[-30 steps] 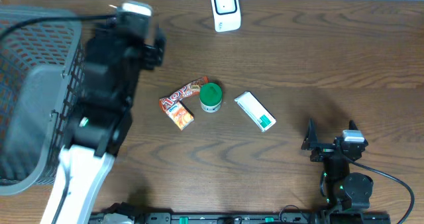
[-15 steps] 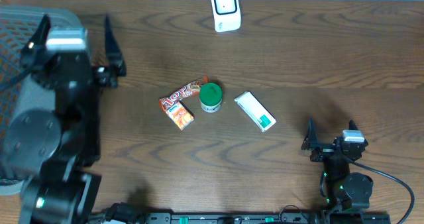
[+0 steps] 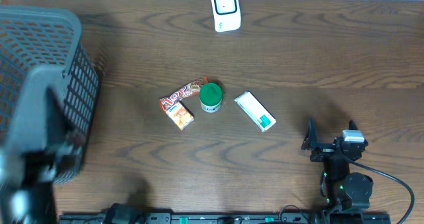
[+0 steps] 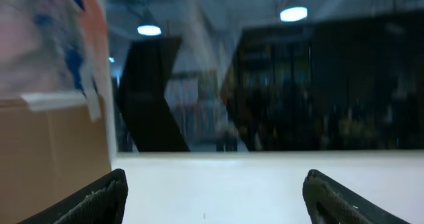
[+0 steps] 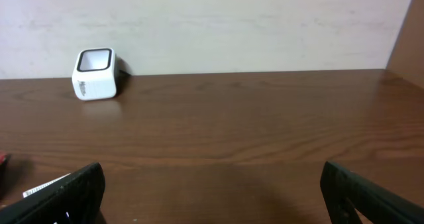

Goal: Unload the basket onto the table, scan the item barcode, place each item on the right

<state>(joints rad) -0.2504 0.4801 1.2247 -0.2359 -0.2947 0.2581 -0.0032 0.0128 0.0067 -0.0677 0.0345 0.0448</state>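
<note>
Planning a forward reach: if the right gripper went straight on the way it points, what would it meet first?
Nothing on the table, it seems: the right gripper faces bare wood up to the wall. The white scanner sits well left of that line.

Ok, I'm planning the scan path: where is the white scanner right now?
In the overhead view the white scanner stands at the far edge of the table, near the middle, beyond the green-lidded jar.

table (image 3: 331,52): dark wood | wall (image 5: 232,25): pale | ceiling lights (image 4: 293,13): two, perhaps reflections
</note>
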